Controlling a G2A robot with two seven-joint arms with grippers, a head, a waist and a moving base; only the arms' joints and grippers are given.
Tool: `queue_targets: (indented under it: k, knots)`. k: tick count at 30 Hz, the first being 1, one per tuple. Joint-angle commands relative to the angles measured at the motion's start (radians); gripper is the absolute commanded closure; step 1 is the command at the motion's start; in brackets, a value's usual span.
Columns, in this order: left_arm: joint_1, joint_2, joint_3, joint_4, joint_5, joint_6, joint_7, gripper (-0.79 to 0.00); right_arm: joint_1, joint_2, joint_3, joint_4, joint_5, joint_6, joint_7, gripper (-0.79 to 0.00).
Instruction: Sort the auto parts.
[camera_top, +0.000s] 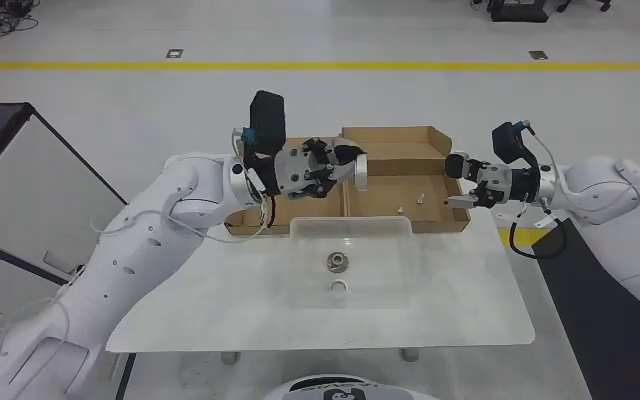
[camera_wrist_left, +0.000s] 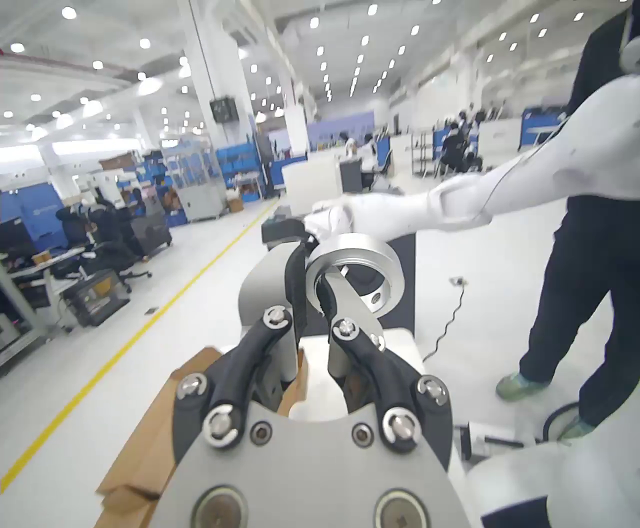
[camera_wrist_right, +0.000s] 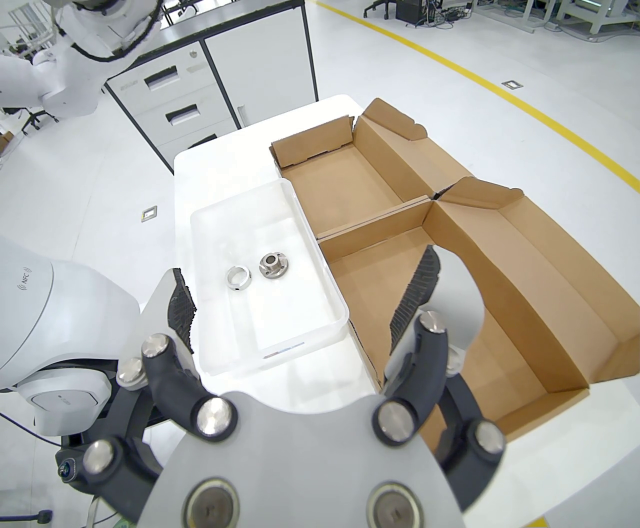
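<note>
My left gripper (camera_top: 352, 173) is shut on a silver ring collar (camera_wrist_left: 357, 272), one finger inside the ring, holding it raised over the left end of the right cardboard box. A clear plastic tray (camera_top: 400, 228) at the table's middle holds a flanged metal hub (camera_top: 336, 263) and a second silver ring (camera_top: 339, 287). Both lie side by side in the right wrist view, the hub (camera_wrist_right: 272, 264) and the ring (camera_wrist_right: 235, 277). My right gripper (camera_top: 458, 186) stands open over the right end of the right cardboard box (camera_top: 440, 150), nothing between its fingers (camera_wrist_right: 417, 292).
Two small metal parts (camera_top: 421, 197) lie on the right box's floor. The two open boxes (camera_wrist_right: 505, 280) stand side by side behind the tray (camera_wrist_right: 320, 336). A grey drawer cabinet (camera_wrist_right: 200, 95) stands off the table's left end. White tabletop (camera_top: 460, 300) surrounds the tray.
</note>
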Motion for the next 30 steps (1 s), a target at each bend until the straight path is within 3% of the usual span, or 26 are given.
queue_targets:
  k: [1, 7, 12, 22, 30]
  knots:
    - [-0.023, -0.009, 0.029, 0.039, 0.031, 0.011, -0.079, 0.000, 0.000, 0.000, 0.000, 0.000, 0.000, 0.000, 0.000, -0.785]
    - [-0.072, -0.042, 0.111, 0.119, 0.101, 0.041, -0.202, 0.000, 0.000, 0.000, 0.000, 0.000, 0.000, 0.000, 0.000, -0.785]
    - [-0.143, -0.088, 0.186, 0.208, 0.128, 0.075, -0.254, 0.000, 0.000, 0.000, 0.000, 0.000, 0.000, 0.000, 0.000, -0.785]
    - [-0.302, -0.213, 0.344, 0.484, 0.147, 0.080, -0.348, 0.000, 0.000, 0.000, 0.000, 0.000, 0.000, 0.000, 0.000, -0.785]
    - [-0.381, -0.312, 0.441, 0.693, 0.229, 0.094, -0.390, 0.000, 0.000, 0.000, 0.000, 0.000, 0.000, 0.000, 0.000, -0.785]
